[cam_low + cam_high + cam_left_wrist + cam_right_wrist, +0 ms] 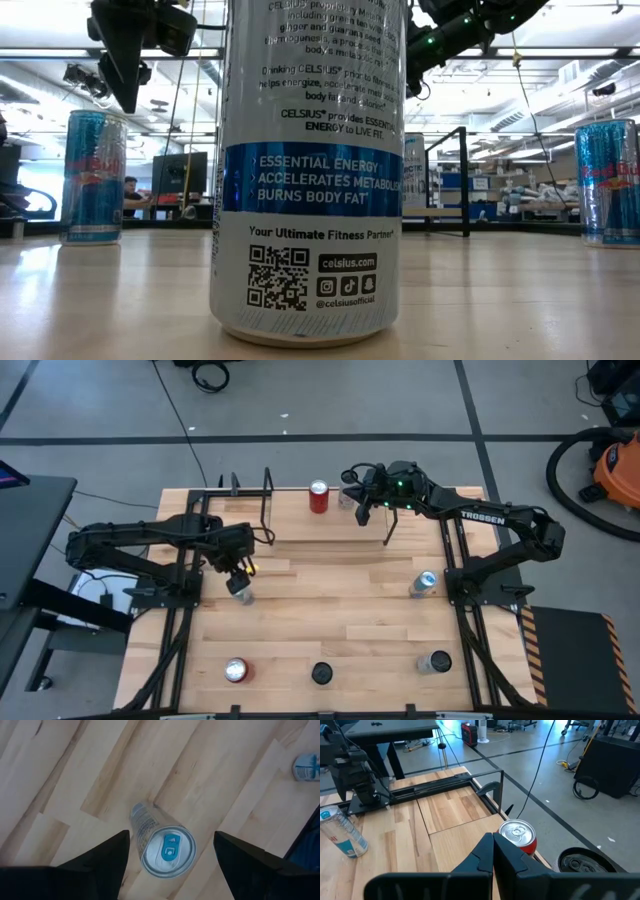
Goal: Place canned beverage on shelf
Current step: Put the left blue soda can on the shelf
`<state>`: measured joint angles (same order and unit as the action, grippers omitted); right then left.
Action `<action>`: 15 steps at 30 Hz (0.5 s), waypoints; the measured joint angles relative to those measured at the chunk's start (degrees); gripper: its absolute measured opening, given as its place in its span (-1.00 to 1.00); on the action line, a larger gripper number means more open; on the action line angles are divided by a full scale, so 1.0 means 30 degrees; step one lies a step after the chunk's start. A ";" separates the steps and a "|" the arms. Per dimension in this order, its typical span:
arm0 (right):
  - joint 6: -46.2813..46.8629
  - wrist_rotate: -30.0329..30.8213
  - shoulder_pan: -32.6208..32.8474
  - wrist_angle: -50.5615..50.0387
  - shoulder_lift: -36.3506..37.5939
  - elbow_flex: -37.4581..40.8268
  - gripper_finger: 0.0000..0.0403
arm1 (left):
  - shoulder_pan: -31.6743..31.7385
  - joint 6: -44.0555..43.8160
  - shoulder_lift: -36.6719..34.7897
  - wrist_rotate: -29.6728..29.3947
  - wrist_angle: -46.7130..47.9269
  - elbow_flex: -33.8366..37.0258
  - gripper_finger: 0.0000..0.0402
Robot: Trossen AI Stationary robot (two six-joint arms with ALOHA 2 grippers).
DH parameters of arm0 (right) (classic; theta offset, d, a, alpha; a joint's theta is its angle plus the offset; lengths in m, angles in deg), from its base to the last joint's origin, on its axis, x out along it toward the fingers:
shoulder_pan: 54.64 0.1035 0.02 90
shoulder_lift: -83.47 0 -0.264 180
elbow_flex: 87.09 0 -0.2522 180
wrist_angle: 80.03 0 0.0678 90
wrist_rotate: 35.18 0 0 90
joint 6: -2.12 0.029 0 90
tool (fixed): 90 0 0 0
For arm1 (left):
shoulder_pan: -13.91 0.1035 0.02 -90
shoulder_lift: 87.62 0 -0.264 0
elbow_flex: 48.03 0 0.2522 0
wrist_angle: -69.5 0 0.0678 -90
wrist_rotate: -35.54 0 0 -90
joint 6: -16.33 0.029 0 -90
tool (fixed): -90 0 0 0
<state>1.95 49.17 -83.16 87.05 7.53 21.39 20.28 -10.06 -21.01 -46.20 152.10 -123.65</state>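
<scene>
Hovering with fingers spread over a silver-blue can [162, 845], your left gripper [167, 857] should clamp its rigid, slick mid-body; right gripper [493, 852] pressed together.

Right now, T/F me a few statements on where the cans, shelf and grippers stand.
1. The left gripper is open above an upright silver can. True.
2. The right gripper is open. False: shut, holding nothing.
3. A red can stands on the shelf. True.
4. The left gripper carries a can. False: the can stands on the table, below the fingers.
</scene>
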 joint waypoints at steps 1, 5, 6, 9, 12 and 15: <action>0.0000 -0.0006 0.0000 -0.0006 0.0000 0.0000 -0.95 | 0.0000 -0.0134 0.0000 0.0000 -0.0013 0.0000 0.45; 0.0000 -0.0006 0.0000 -0.0007 0.0000 0.0000 -0.95 | 0.0000 -0.0491 0.0000 0.0000 -0.0040 0.0000 0.45; 0.0000 -0.0004 0.0000 0.0001 0.0000 0.0000 -0.95 | 0.0000 -0.0519 0.0000 -0.0007 -0.0057 0.0000 0.45; 0.0002 -0.0006 0.0000 -0.0005 0.0000 0.0000 -0.95 | 0.0000 -0.1072 0.0000 -0.0236 -0.0364 0.0000 0.45; 0.0007 -0.0006 0.0000 -0.0002 0.0000 0.0000 -0.95 | 0.0000 -0.1420 0.0000 -0.0306 -0.0467 0.0000 0.45; 0.0007 -0.0006 0.0000 -0.0007 0.0000 0.0000 -0.95 | 0.0000 -0.1476 0.0000 -0.0454 -0.0343 0.0000 0.45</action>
<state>1.97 49.15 -83.16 87.03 7.53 21.39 20.28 -14.48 -21.01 -47.57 151.07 -123.65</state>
